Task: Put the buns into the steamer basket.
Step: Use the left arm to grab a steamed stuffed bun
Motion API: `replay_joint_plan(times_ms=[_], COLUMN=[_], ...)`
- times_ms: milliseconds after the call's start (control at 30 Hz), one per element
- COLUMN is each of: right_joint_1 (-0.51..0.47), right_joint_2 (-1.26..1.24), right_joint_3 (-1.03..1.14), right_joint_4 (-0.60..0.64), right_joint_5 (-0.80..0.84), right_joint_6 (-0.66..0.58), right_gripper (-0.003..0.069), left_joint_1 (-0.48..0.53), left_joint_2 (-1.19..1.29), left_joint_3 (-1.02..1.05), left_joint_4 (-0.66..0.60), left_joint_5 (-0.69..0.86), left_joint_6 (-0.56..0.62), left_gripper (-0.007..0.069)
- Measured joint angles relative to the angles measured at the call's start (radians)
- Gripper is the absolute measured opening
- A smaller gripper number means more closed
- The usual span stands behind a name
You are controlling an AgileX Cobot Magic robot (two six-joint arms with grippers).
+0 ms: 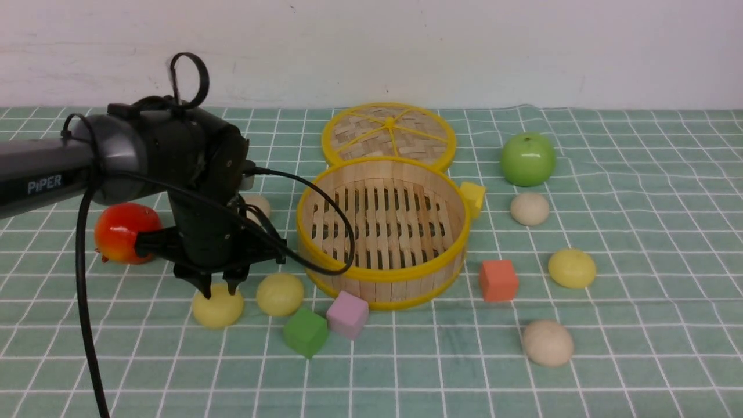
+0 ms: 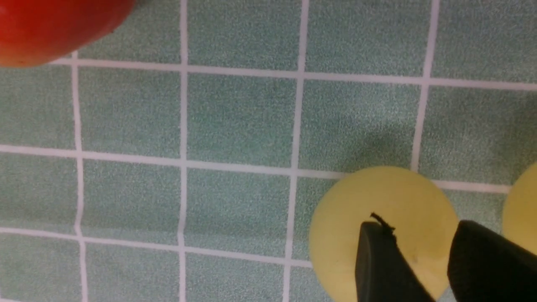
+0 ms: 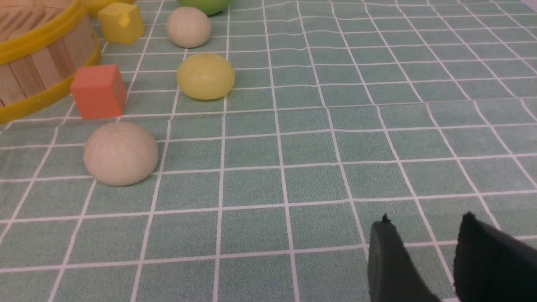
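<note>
The left gripper [image 1: 219, 292] points straight down, jaws narrowly parted, tips at the crown of a pale yellow bun [image 1: 217, 313]. I cannot tell whether they pinch it. The bun is a smooth round dome with no long axis, and it sits left of the steamer basket [image 1: 400, 290], near its front. The right gripper [image 3: 426, 222], slightly parted and empty, is well away from the basket.

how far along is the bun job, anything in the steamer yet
Done: nothing, the steamer basket is empty. In hand: the left gripper sits just over a yellow bun, its fingers set narrower than the bun, not gripping it. Left: all six buns lie on the cloth; the right gripper holds nothing.
</note>
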Motion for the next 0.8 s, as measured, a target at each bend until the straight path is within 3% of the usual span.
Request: replay_joint_plan(times_ms=[400,533,800], right_joint_1=[0.0,0.0,0.0], right_joint_2=[0.0,0.0,0.0], right_joint_3=[0.0,0.0,0.0], right_joint_4=[0.0,0.0,0.0], right_joint_5=[0.0,0.0,0.0], right_joint_6=[0.0,0.0,0.0], right_gripper=[0.024,0.024,0.024], left_joint_1=[0.0,0.0,0.0], left_joint_2=[0.021,0.021,0.021], left_joint_3=[-0.003,-0.003,-0.003], left_joint_4=[0.0,0.0,-0.005], left_joint_5=[-0.008,-0.001,0.026], left_joint_6=[0.0,0.0,0.032], left_gripper=[0.0236,0.0204,-0.0014])
